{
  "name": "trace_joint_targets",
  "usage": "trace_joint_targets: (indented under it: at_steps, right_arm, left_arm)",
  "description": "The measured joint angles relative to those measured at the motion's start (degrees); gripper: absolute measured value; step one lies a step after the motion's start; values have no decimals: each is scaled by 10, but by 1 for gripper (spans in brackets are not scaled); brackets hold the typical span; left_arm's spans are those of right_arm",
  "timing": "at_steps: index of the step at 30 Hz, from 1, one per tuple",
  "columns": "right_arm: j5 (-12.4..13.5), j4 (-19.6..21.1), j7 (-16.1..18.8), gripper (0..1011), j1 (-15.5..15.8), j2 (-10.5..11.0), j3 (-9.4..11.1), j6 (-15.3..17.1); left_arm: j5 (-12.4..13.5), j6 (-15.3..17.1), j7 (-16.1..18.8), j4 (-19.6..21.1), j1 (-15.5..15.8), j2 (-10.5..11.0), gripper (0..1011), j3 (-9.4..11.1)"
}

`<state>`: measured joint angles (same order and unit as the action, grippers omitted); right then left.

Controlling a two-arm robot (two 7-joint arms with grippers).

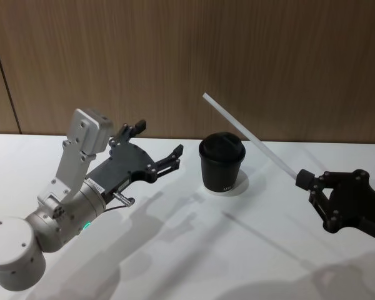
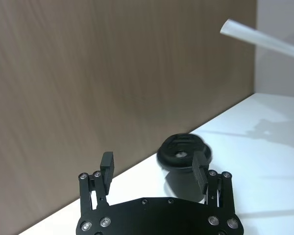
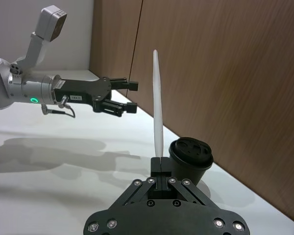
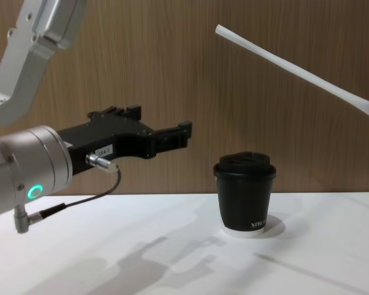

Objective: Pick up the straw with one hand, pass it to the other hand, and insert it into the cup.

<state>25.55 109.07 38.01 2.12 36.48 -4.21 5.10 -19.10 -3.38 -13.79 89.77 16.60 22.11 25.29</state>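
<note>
Left of the cup, the left gripper is held above the white table. Its two long black fingers are spread wide and nothing is gripped between them. Its silver cylindrical wrist carries a green ring light. A stretch of bare, smooth tabletop is left open between this gripper and the cup. The cup is set upright near the table's back edge, close to the wood-grain wall panel. It is matte black, with a domed lid and a white base rim. The straw, thin, straight and white, is held clear of the table, slanting up from right of the cup to above it. It seems to pass above the lid rather than behind it. Right of the cup, the straw's lower end is pinched between the closed fingers of the blocky black right gripper.
</note>
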Motion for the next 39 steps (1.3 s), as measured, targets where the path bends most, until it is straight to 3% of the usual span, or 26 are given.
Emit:
trace_joint_targets:
  at_steps: [8, 20, 39]
  right_arm:
    - [0, 0, 0, 0, 0, 0, 0, 0]
    - [0, 0, 0, 0, 0, 0, 0, 0]
    - [0, 0, 0, 0, 0, 0, 0, 0]
  left_arm:
    - [-45, -15, -72, -22, 18, -3, 1003, -3]
    - [-133, -31, -196, -69, 51, -15, 1003, -6]
    - [-267, -38, -399, -165, 107, -50, 1003, 6]
